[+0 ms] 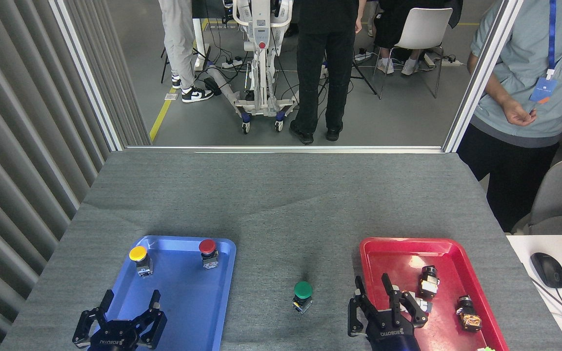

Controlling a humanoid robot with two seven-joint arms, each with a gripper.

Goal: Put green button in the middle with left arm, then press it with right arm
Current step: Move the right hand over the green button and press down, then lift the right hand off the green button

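A blue plastic tray (183,312) lies at the desk's seven o'clock corner and holds two push-buttons, both upright near its far rim: a yellow-capped button (139,259) toward the tray's eleven o'clock and a red-capped button (208,252) toward its one o'clock. The rest of that tray is bare. A red plastic tray (398,256) lies at five o'clock and holds a few small parts: a black-and-white block (428,282), a dark part with orange on it (467,313), and a small pale piece (423,305) just beside the right tool.

The small green-capped push-button (303,295) stands upright on the dark grey woven cloth desk (281,204) between the two trays, touching neither.

The left black claw-like tool (119,329) hovers over the blue tray's near left edge, fingers spread wide and empty. The right black claw-like tool (387,312) sits over the red tray's left rim, fingers also apart, gripping nothing.
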